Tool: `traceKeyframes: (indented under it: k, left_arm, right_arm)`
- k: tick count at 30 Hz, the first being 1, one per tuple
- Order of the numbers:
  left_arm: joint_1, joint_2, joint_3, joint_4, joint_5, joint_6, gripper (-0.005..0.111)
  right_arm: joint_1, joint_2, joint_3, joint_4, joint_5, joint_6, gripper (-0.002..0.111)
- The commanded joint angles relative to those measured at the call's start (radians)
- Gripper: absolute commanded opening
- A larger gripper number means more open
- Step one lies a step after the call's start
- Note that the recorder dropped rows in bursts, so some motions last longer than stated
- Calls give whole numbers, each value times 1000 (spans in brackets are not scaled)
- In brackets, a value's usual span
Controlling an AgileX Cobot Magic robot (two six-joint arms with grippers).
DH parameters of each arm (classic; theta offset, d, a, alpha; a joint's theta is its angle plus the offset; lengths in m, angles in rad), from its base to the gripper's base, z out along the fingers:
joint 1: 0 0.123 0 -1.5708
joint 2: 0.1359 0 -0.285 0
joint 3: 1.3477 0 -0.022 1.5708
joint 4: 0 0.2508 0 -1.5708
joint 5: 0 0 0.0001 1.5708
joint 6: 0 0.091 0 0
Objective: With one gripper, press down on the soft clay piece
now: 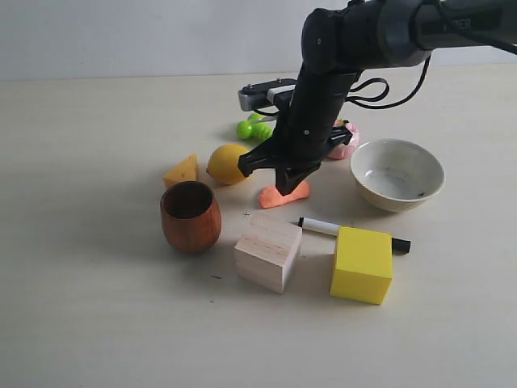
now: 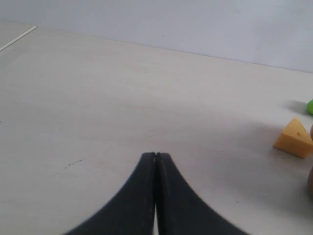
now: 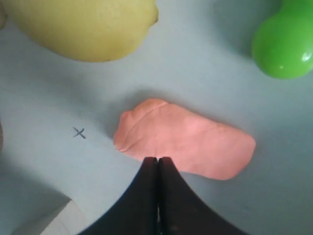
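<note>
Orange clay [image 3: 186, 142] lies on the tabletop [image 1: 97, 307] just beside the lemon [image 1: 226, 164]. The right tool [image 3: 157, 159], tips pressed together, hangs at the clay's edge. I think the push comes next: straight down, more over its middle.

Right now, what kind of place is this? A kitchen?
Probably a robot practice table, not a kitchen: a pale tabletop holds mismatched props, such as a wooden block, a yellow cube and a clay lump, with the right gripper over it.
</note>
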Motion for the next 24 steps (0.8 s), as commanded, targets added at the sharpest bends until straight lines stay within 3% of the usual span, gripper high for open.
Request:
traceKeyframes:
  k: [1,24]
  left_arm:
    - [-1,-5,-3,-6,-10,-6,0]
    - [-1,-5,-3,-6,-10,-6,0]
  right_arm:
    - [1,2,-9,-7,-42,3,0]
    - [1,39,-9,-12,-72,1,0]
